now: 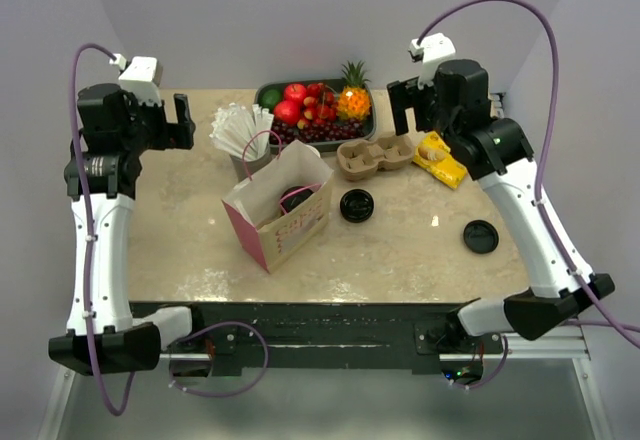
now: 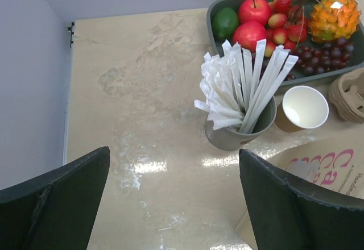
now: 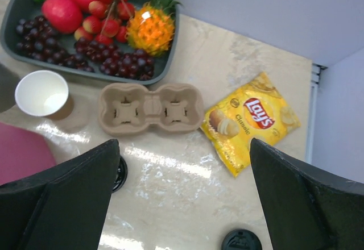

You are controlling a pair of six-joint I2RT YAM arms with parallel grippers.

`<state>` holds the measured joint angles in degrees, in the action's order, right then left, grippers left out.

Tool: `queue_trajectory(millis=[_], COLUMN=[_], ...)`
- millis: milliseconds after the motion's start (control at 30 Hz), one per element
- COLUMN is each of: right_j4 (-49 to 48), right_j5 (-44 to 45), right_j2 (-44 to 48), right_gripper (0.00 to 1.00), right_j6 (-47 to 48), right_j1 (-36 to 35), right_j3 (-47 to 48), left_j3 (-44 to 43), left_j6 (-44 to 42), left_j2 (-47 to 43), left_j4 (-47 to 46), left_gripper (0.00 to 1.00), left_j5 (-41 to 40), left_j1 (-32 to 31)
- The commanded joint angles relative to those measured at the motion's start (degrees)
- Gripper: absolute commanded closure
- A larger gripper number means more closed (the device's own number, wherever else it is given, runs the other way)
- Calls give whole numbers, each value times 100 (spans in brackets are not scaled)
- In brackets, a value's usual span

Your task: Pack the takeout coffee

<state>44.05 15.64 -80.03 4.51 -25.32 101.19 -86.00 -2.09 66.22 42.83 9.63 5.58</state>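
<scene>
- Hovering over the table's 10 o'clock corner, the left gripper [image 1: 183,120] has its jaws spread wide apart and holds nothing.
- Toward 1 o'clock, the right gripper [image 1: 402,105] hangs the same way, jaws apart and empty.
- The takeout coffee [image 1: 296,199] sits inside the open paper bag [image 1: 285,232] at the table's centre, and only its black lid shows.
- A fruit tray [image 3: 20,8] lies at 12 o'clock, with a cup of wrapped straws [image 2: 239,102] at 11.
- A cardboard carrier [image 1: 375,155] and a chip packet [image 1: 441,160] lie toward 2 o'clock.
- Two loose black lids [image 1: 357,205] rest at 3 and 4 o'clock.
</scene>
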Motion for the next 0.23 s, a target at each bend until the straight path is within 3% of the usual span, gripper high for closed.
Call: queue_trajectory(millis=[0, 200], right_j4=[-538, -564], right_j5=[703, 844], right_j2=[426, 506], right_gripper=[1, 1], right_j6=[155, 322], right_j1=[18, 10], right_j3=[138, 68], left_j3=[-444, -383], left_j6=[332, 349], left_j2=[128, 164], left_j4=[-494, -609], left_gripper=[1, 1], left_j5=[-181, -137], left_j1=[39, 48])
